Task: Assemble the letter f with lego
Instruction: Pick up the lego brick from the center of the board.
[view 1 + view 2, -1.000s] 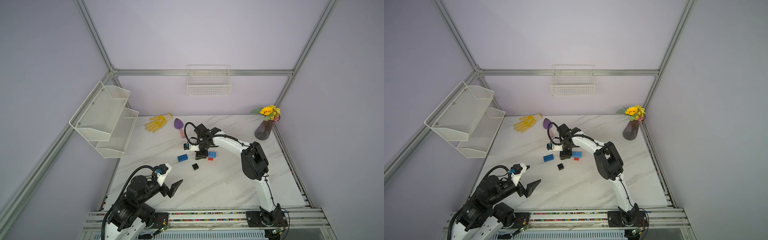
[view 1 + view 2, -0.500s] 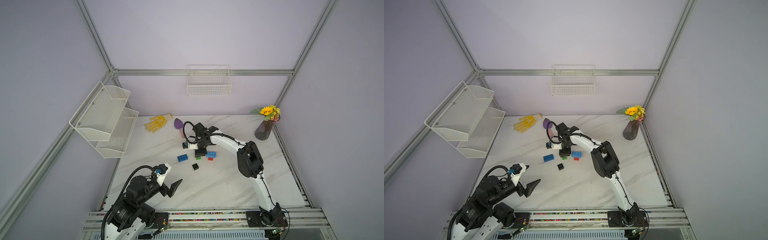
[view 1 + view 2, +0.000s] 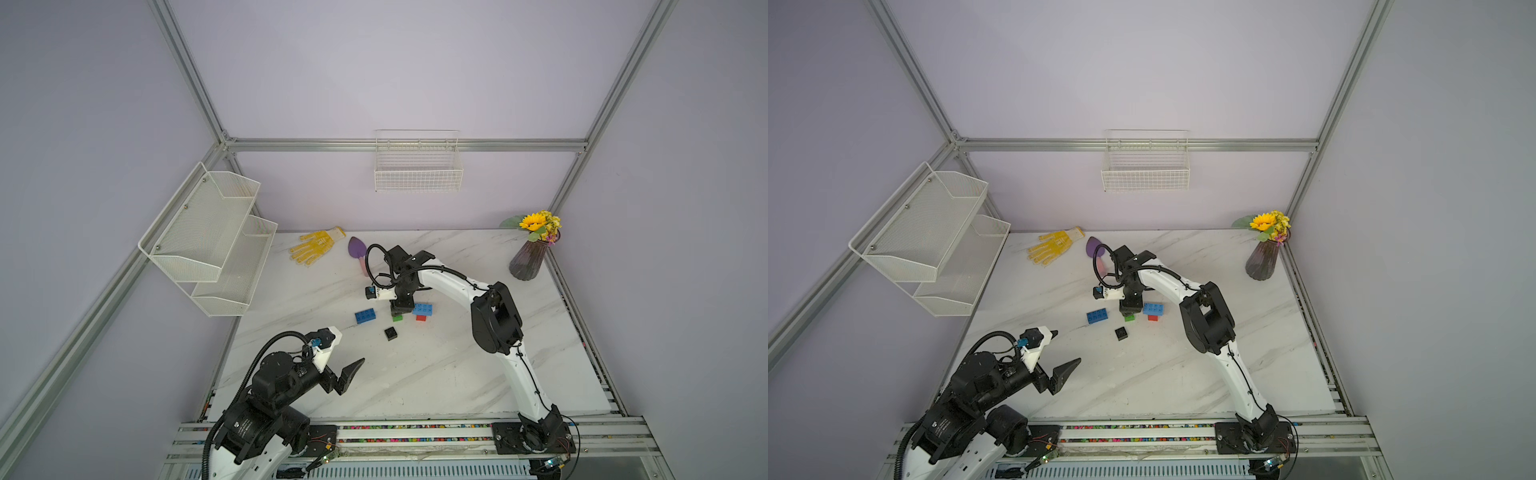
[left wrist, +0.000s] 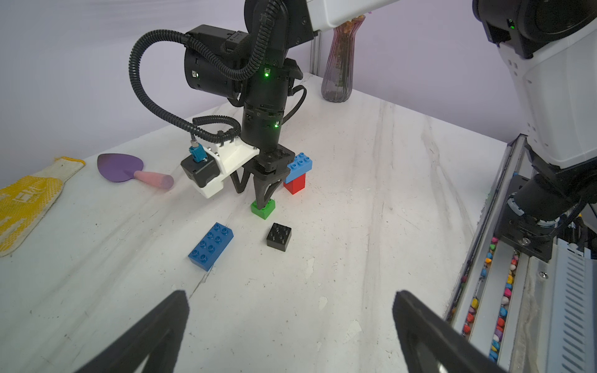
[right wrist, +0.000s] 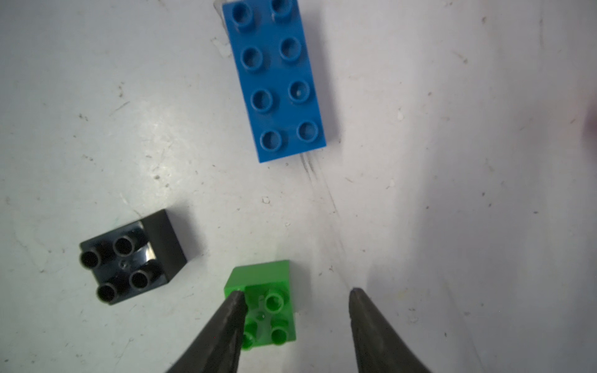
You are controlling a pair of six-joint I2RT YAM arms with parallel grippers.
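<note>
Loose lego lies mid-table in both top views: a green brick point(image 3: 397, 318) point(image 5: 269, 300), a black brick point(image 3: 390, 333) point(image 5: 132, 258) and a long blue brick point(image 3: 365, 316) point(image 5: 277, 80). A second blue brick point(image 3: 422, 308) point(image 4: 300, 165) sits on top of a red brick point(image 3: 421, 318) point(image 4: 295, 186). My right gripper point(image 3: 399, 309) point(image 5: 296, 292) points straight down over the green brick, open. One of its fingers overlaps that brick's edge and the other stands clear of it. My left gripper point(image 3: 1066, 347) point(image 4: 289, 294) hovers near the front left, wide open and empty.
A yellow glove point(image 3: 316, 247) and a purple trowel point(image 3: 358, 249) lie at the back. A vase with a sunflower point(image 3: 528, 262) stands at the back right corner. White wire shelves point(image 3: 216, 237) hang on the left wall, a wire basket point(image 3: 417, 166) on the back wall.
My right gripper has settled lower over the green brick and its jaws have narrowed a little. The left arm has not moved.
</note>
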